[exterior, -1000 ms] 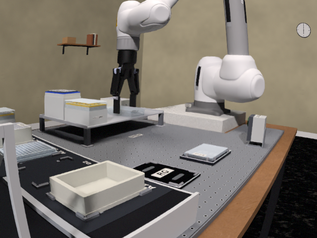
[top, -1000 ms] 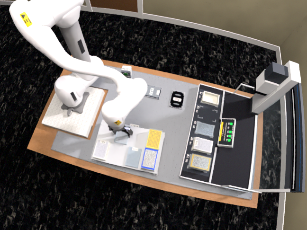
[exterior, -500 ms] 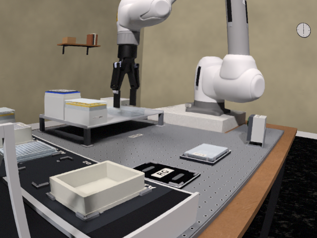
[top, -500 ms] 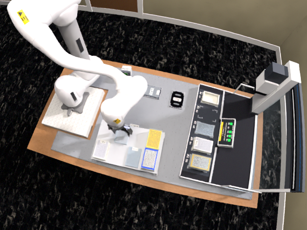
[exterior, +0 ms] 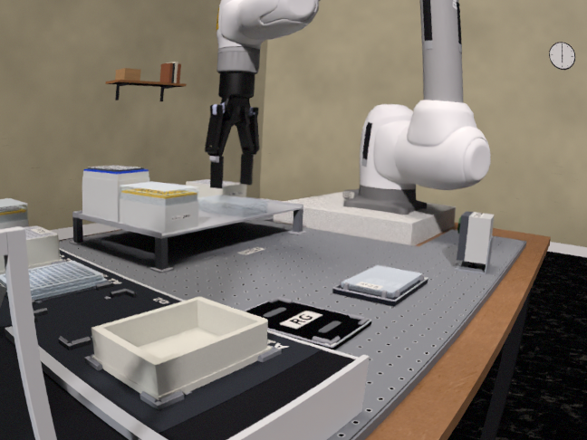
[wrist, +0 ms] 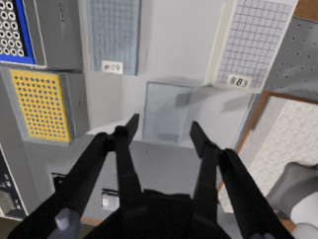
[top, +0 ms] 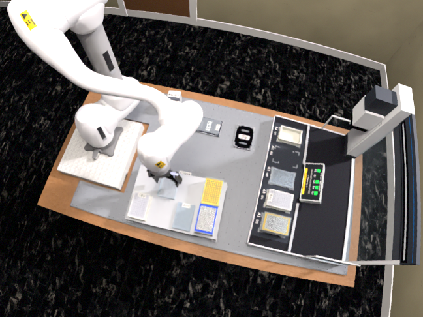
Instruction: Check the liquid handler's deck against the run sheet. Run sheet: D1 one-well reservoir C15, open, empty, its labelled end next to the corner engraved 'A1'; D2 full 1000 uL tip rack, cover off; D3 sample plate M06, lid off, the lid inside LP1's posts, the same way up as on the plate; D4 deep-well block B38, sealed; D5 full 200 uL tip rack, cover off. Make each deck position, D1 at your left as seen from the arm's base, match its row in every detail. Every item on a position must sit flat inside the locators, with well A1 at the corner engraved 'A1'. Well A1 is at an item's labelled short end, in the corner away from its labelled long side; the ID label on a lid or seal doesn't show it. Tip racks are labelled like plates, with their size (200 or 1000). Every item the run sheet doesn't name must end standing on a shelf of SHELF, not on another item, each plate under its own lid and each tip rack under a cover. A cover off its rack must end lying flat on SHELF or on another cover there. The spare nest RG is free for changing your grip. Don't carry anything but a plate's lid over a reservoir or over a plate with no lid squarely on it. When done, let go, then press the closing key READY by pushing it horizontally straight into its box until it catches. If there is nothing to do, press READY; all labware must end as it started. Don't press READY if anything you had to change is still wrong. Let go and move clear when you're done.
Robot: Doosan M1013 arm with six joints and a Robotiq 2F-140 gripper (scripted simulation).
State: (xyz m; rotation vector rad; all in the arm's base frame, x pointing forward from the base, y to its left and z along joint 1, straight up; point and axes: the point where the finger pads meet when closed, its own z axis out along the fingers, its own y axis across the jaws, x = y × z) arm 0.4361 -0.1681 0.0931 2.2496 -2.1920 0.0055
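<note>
My gripper [exterior: 231,182] is open and empty, a little above SHELF [top: 173,204]. A thin clear cover [wrist: 167,113] lies flat on SHELF just under the fingertips, apart from them; it also shows in the overhead view [top: 166,188]. On the deck, D1 holds the open white reservoir [top: 289,135], D2 [top: 286,157] holds nothing, D3 holds an unlidded plate [top: 282,178], D4 holds a white block [top: 280,199], and D5 holds a yellow-rimmed tip rack [top: 275,223]. A lid [exterior: 381,282] lies in LP1.
SHELF also carries a blue-rimmed tip rack [wrist: 15,30], a yellow tip rack [wrist: 40,105], lidded plate M09 [wrist: 114,35] and block B83 [wrist: 252,41]. Nest RG [exterior: 309,323] holds nothing. The READY box [exterior: 476,239] stands near the arm's base. A status panel [top: 312,183] sits beside the deck.
</note>
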